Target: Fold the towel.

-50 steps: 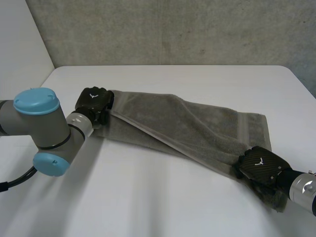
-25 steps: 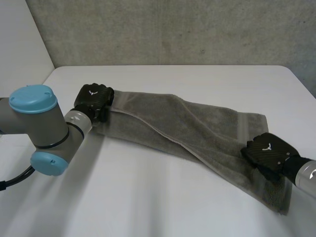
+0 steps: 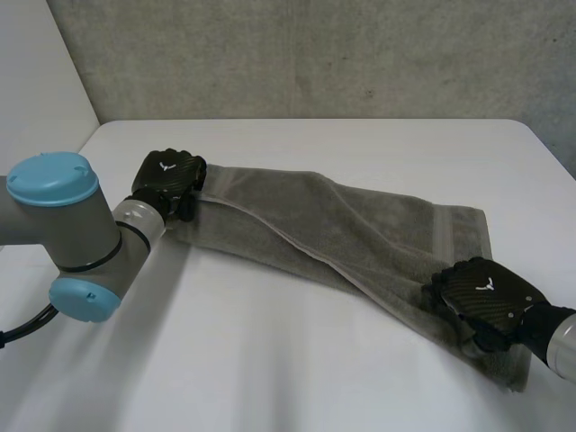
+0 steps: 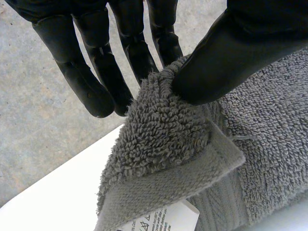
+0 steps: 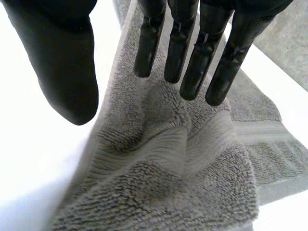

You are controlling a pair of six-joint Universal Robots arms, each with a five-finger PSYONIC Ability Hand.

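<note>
Left robot hand (image 4: 231, 53) pinches towel (image 4: 168, 139) corner; right robot hand (image 5: 192, 57) seemingly hovers above.

Your left arm (image 3: 67, 225) comes in from the near left, elbow bent, light-blue caps showing, grey wrist (image 3: 135, 219) angled up to the left hand (image 3: 167, 175), back of hand upward. Its fingers (image 4: 98, 79) run nearly straight; thumb (image 4: 226, 53) presses a corner of the towel (image 4: 168, 130) against them, a pinch. Your right arm (image 3: 562, 340) enters low at the near right. Right hand (image 3: 486, 290) back upward, fingers (image 5: 192, 57) straight and side by side, thumb (image 5: 65, 72) held apart, nothing clasped
</note>
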